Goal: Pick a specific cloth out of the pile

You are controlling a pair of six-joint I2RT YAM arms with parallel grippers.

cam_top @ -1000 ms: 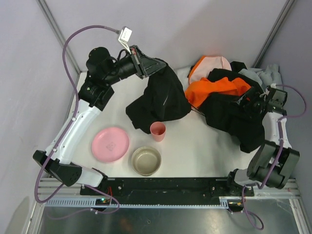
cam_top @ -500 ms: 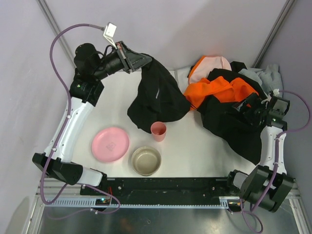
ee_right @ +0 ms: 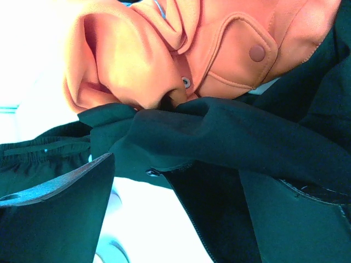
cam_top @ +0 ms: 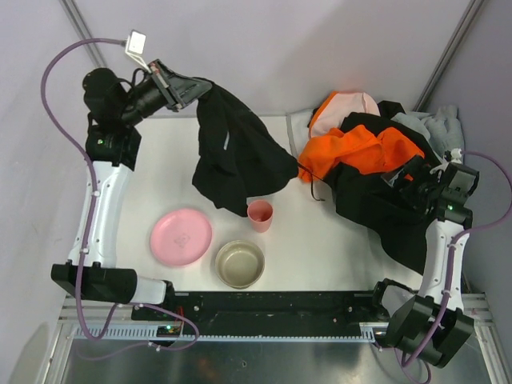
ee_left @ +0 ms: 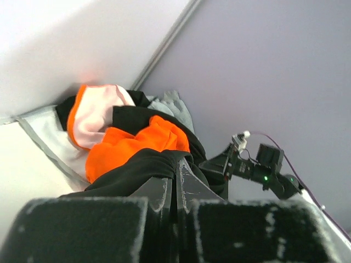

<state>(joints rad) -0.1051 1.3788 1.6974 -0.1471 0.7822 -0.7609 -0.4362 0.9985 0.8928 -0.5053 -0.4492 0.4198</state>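
Note:
My left gripper (cam_top: pixel 192 90) is shut on the cloth (cam_top: pixel 240 156), a black garment with a thin pale stripe. It holds the cloth raised at the back left, and the cloth's lower folds hang to the table beside the pink cup. In the left wrist view the fingertips (ee_left: pixel 186 175) pinch a black fold (ee_left: pixel 137 167). The pile (cam_top: pixel 360 148) of orange, black, grey and pale pink clothes lies at the back right and shows in the left wrist view (ee_left: pixel 137 142). My right gripper (cam_top: pixel 404 178) hovers open above the pile's larger black garment (ee_right: pixel 247 142), below the orange garment (ee_right: pixel 164 55). Both fingers show, with the cloth below them.
A pink plate (cam_top: pixel 181 237), a pink cup (cam_top: pixel 259 215) and a beige bowl (cam_top: pixel 239 264) stand at the front of the white table. Grey walls and metal posts close in the back and sides. The large black garment trails toward the right front.
My left arm has swung up and to the left with the cloth, drawing it away from the pile. My right arm's elbow has shifted down and left, and its gripper has stayed above the pile.

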